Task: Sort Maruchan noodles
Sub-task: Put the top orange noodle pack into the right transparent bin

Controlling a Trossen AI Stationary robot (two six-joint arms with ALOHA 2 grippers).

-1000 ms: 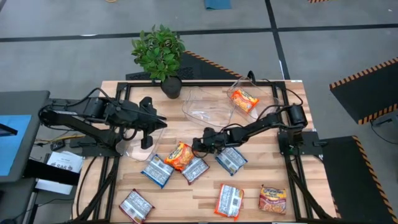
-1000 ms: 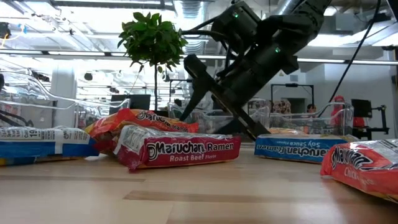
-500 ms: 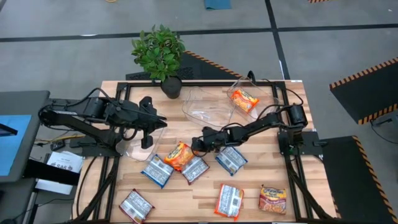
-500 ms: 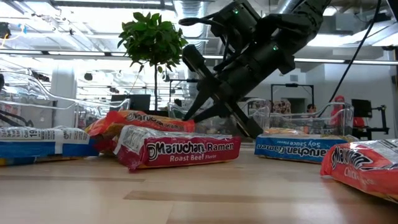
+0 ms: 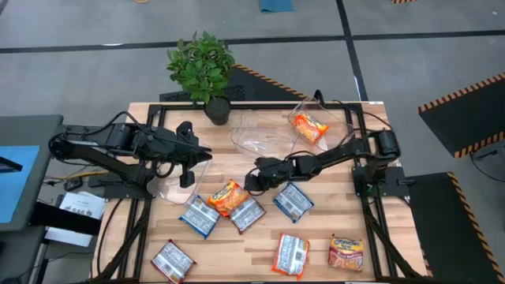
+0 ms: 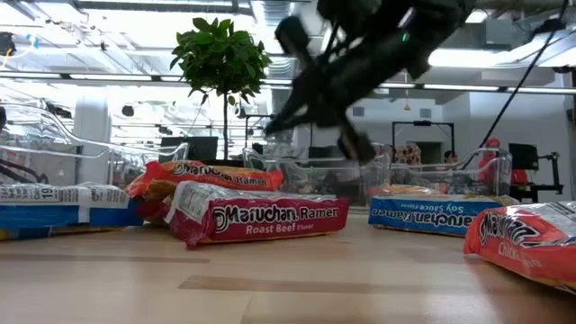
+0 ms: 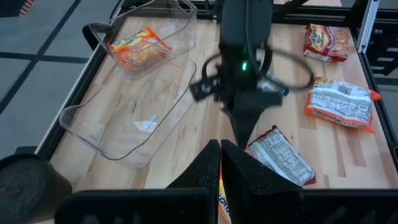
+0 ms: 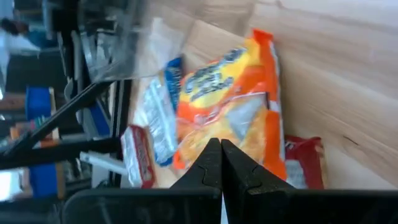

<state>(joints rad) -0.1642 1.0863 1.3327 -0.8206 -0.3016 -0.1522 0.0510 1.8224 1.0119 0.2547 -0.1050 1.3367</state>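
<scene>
Several Maruchan noodle packets lie flat on the wooden table. An orange packet point(image 5: 227, 196) rests partly on a red-and-white one point(image 6: 261, 219), with a blue-and-white one point(image 5: 199, 216) beside them. Another orange packet point(image 5: 310, 126) lies in the clear bin point(image 5: 335, 118) at the far right. My right gripper point(image 5: 251, 182) hangs shut and empty just right of the orange packet point(image 8: 230, 112), above the table. My left gripper point(image 5: 187, 178) is shut and empty over the left clear bin point(image 5: 167, 189).
A third clear bin point(image 5: 264, 136) stands at the far middle, and a potted plant point(image 5: 203, 67) at the far edge. More packets lie toward the near edge: blue point(image 5: 293, 202), red point(image 5: 172, 260), orange point(image 5: 290, 255) and another point(image 5: 346, 252). Bare wood shows between them.
My right gripper has shut from wide open beside the orange packet and has risen off the table with nothing between its fingers. The orange packet lies where it was.
</scene>
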